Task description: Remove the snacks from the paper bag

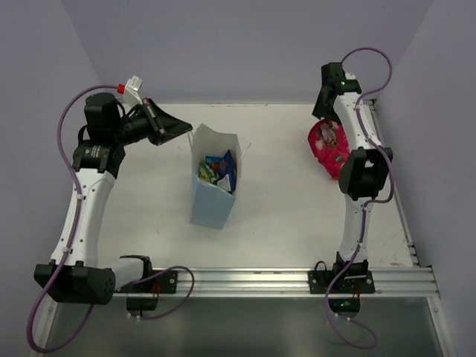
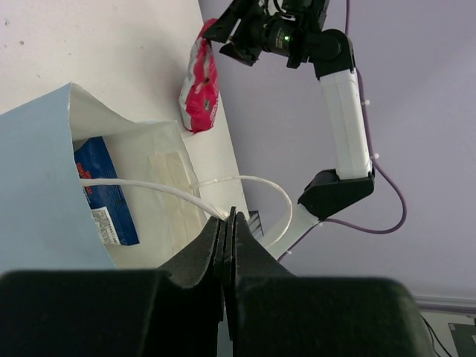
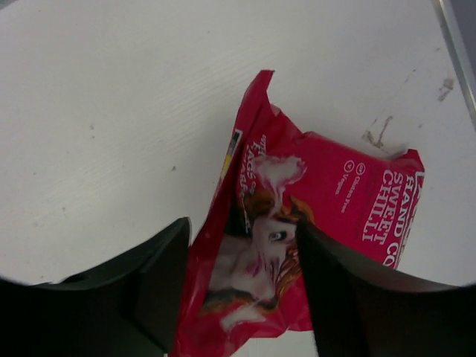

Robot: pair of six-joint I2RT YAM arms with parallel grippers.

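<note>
With left gripper [image 2: 229, 216], pinches string handle [image 2: 149, 190] of paper bag [image 2: 37, 186], jaws together, bag just beyond their tips. With right gripper [image 3: 242, 227], holds jaws apart, red-pink pouch [image 3: 335, 193] just let go between them, not yet lying flat on table [image 3: 111, 111].

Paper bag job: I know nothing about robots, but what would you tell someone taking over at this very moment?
Left gripper: shut, pinching the bag's white string handle at the rim.
Right gripper: open, jaws either side of the red pouch, which is just being let go over the table at the far right.
Paper bag: upright mid-table, mouth open.
Done: the red pouch is out.
To do: several packets are in the bag, a dark blue packet among them.
</note>
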